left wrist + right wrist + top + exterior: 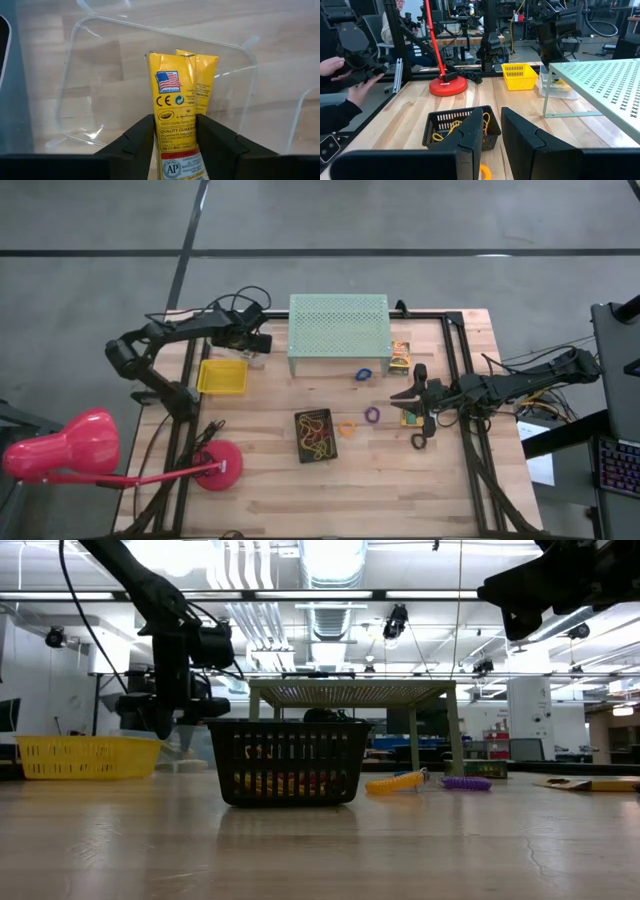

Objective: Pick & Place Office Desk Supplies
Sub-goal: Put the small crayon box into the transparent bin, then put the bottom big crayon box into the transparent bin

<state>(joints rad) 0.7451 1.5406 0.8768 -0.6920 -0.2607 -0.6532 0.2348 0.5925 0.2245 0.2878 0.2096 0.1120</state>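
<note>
Yellow box (182, 125) sits clamped between left gripper (175, 131) fingers, above a clear tray (75, 75); right gripper (492, 131) hovers, jaws narrowly parted, holding nothing

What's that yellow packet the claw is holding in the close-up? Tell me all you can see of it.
The yellow box is a slim printed carton, apparently cardboard, with a small flag mark, logos and fine print. It stands lengthwise between the left gripper fingers, over a clear plastic tray on the wooden table. A second like box lies beside it.
</note>
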